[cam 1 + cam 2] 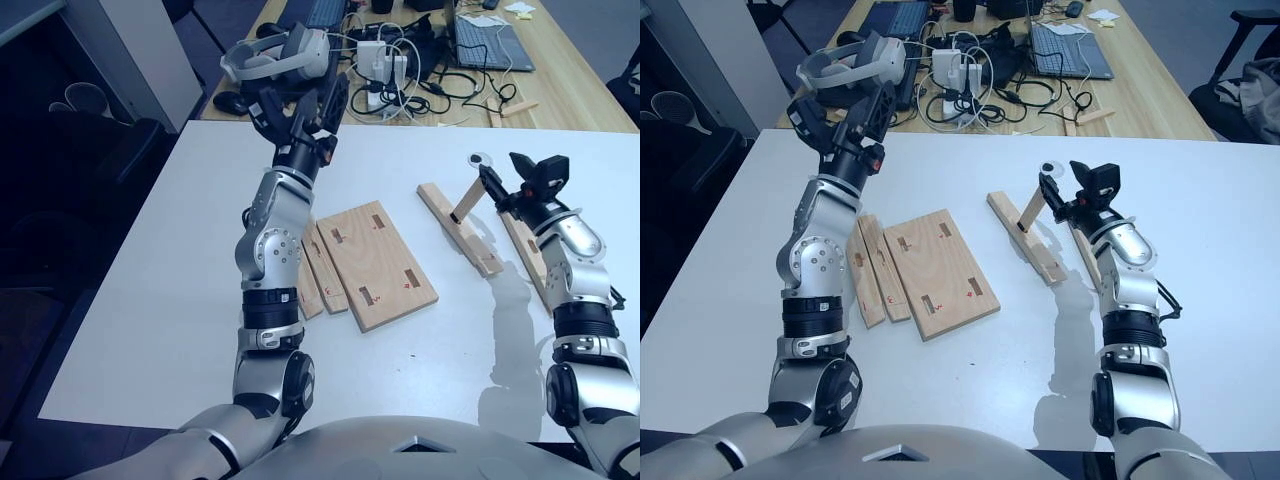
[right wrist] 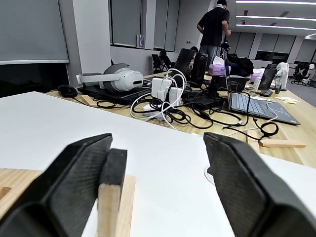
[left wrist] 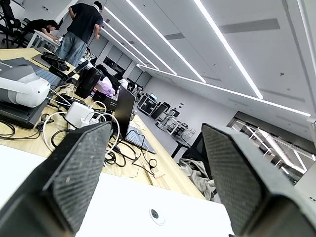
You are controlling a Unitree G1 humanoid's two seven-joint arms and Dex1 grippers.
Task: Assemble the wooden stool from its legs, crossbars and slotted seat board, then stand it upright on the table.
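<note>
The slotted seat board lay flat on the white desk, near the middle, its slots facing up. Just beside it on my left, two narrow wooden pieces lay flat side by side, the nearer one touching the board's long edge. To the board's right, apart from it, a wooden leg piece lay flat, and a crossbar stood on it at a tilt, its lower end on the leg piece and its upper end leaning toward my right arm. Another wooden strip lay flat, partly under my right forearm.

My right end effector was at the crossbar's upper end with its fingers spread wide. One finger pad rested against the crossbar's top, and the other stood well clear, so nothing was clamped.

My left end effector was raised above the far edge of the desk, well away from the wood, fingers wide apart and holding nothing.

Beyond the white desk stood a wooden desk carrying a headset, a tangle of cables and a laptop.
</note>
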